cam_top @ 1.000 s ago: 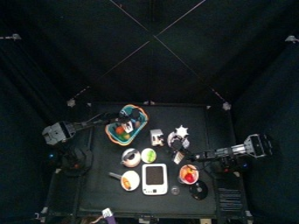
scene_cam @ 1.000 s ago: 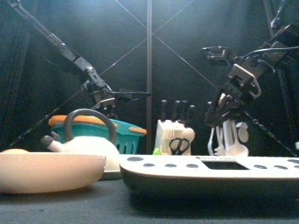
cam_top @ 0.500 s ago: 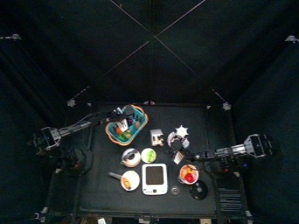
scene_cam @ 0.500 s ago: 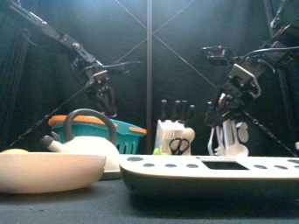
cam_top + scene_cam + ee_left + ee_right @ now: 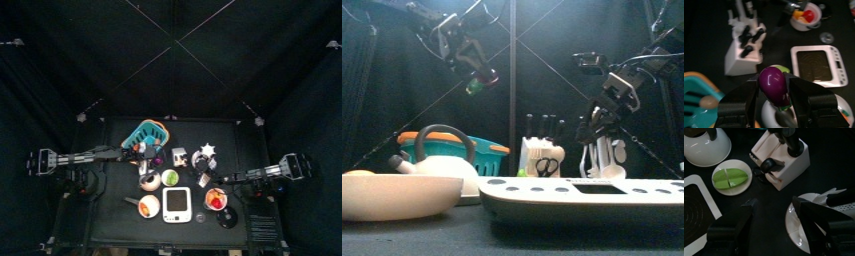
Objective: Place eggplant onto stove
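A dark purple eggplant with a green stem sits between the jaws of my left gripper, which is shut on it. In the front view the eggplant hangs high above the table, over the kettle and basket. The stove, a white rounded slab with a dark ringed top, lies at the table's front; it also shows as the stove beyond the eggplant and as the stove close and large. My right gripper hovers open at the right, over a knife block and plates, holding nothing.
A teal basket stands at the back left and a white kettle in front of it. A white knife block is mid-table. A plate with a green piece, a bowl of red and yellow food and a cream bowl surround the stove.
My left gripper has risen from the basket with the eggplant in it, going high above the table. The right arm has not moved.
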Controlling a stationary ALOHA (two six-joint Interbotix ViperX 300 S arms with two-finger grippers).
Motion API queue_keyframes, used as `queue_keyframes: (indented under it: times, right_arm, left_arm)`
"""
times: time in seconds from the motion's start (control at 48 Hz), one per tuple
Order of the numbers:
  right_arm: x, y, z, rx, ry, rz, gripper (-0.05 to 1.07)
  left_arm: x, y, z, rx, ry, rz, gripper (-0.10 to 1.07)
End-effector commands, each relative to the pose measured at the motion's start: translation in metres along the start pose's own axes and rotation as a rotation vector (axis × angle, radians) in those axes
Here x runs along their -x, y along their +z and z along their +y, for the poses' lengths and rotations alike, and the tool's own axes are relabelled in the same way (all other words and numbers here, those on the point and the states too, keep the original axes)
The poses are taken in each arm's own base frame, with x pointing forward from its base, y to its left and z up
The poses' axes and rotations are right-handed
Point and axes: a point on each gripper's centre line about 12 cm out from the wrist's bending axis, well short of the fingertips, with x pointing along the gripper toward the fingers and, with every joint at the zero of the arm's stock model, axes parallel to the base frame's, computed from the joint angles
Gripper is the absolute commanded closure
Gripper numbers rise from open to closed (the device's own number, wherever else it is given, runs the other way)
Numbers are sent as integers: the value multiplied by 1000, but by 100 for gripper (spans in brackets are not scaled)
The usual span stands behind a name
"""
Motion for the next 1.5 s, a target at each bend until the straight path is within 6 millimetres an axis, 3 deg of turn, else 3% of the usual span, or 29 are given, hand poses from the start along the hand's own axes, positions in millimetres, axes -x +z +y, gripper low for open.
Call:
queue_keyframes:
  times: [0.0,0.229,0.5,0.646,0.917,1.229,1.479]
  right_arm:
    - [3,10,2,-12,9,-26,12]
    - [3,9,1,-14,7,-24,12]
    - [3,9,1,-12,8,-23,12]
    - [3,9,1,-13,8,-23,12]
    - [3,9,1,-13,8,-23,12]
    - [3,8,1,-15,8,-22,12]
    - [3,9,2,-14,9,-24,12]
  left_arm:
    - [-12,11,-20,-15,-33,-62,40]
    - [-66,7,-55,1,-96,-49,40]
    - [-124,2,-71,16,-133,39,39]
    - [-143,-5,-74,14,-157,119,38]
    - [-161,-16,-76,12,-184,214,33]
    - [-167,-27,-76,14,-185,249,21]
    - [-165,-25,-76,14,-187,247,20]
